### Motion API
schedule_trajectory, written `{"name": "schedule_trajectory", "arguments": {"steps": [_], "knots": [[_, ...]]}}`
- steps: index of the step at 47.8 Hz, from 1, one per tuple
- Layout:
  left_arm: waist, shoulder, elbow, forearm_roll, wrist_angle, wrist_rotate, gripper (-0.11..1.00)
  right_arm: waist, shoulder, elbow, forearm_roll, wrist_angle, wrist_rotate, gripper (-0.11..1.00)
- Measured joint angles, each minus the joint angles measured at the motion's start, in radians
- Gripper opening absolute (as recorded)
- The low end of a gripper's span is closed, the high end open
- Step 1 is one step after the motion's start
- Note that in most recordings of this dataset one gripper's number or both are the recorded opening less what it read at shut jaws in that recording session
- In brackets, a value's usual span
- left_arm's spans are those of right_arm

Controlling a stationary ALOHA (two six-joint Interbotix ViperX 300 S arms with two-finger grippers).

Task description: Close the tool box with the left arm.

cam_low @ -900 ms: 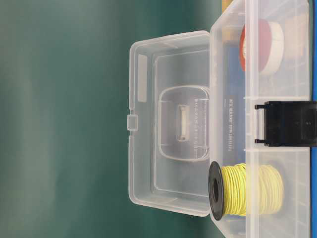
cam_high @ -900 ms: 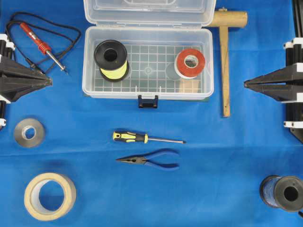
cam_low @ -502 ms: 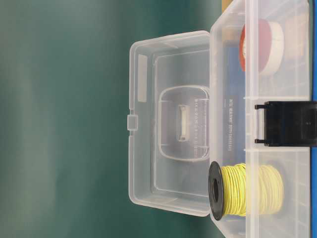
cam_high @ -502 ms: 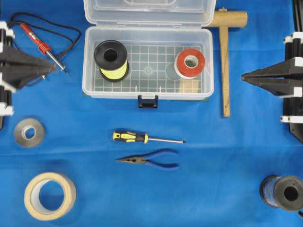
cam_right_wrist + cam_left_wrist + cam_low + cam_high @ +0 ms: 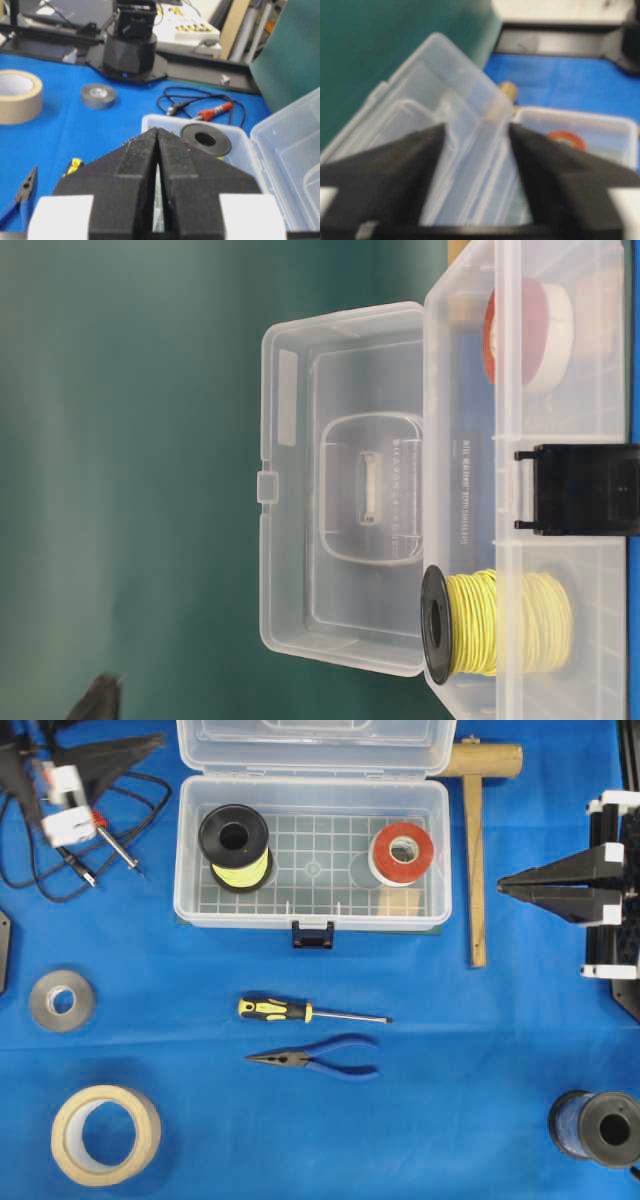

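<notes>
The clear plastic tool box (image 5: 312, 920) stands open at the back middle, its lid (image 5: 315, 745) raised behind it and its black latch (image 5: 313, 934) at the front. Inside are a yellow wire spool (image 5: 234, 845) and a red tape roll (image 5: 402, 852). My left gripper (image 5: 100, 760) is blurred at the back left, left of the lid and apart from it. In the left wrist view it (image 5: 476, 129) is open and empty, with the lid (image 5: 445, 125) seen beyond the fingers. My right gripper (image 5: 505, 888) is shut and empty to the right of the box; it also shows in the right wrist view (image 5: 157, 131).
A soldering iron (image 5: 95, 820) with its cable lies under the left gripper. A wooden mallet (image 5: 475, 850) lies right of the box. In front lie a screwdriver (image 5: 300, 1012), pliers (image 5: 315, 1058), grey tape (image 5: 61, 1001), masking tape (image 5: 105, 1133) and a dark spool (image 5: 598, 1127).
My left gripper has moved from the left edge toward the back left corner, nearer the lid, and now stands open. My right gripper has shifted slightly left and toward the back. The box is unchanged.
</notes>
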Motion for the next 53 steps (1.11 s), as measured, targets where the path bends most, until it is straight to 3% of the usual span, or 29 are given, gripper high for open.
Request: {"name": "schedule_trajectory", "arguments": {"steps": [3, 6, 21, 33, 42, 53], "knots": [[0.021, 0.054, -0.049, 0.002, 0.040, 0.006, 0.81, -0.002, 0.002, 0.000, 0.000, 0.006, 0.000, 0.00], [0.044, 0.104, -0.095, 0.000, 0.084, 0.008, 0.89, 0.000, 0.003, 0.000, 0.000, 0.012, 0.000, 0.00], [0.169, 0.382, -0.377, 0.015, 0.347, 0.014, 0.89, -0.002, 0.032, 0.000, 0.000, 0.028, 0.000, 0.00], [0.216, 0.548, -0.586, 0.083, 0.522, 0.014, 0.89, -0.002, 0.071, 0.002, 0.000, 0.029, 0.000, 0.00], [0.242, 0.646, -0.658, 0.104, 0.574, 0.014, 0.89, -0.003, 0.091, 0.002, 0.000, 0.029, 0.000, 0.00], [0.279, 0.706, -0.661, 0.106, 0.580, 0.014, 0.89, -0.006, 0.092, 0.002, 0.000, 0.029, 0.000, 0.00]]}}
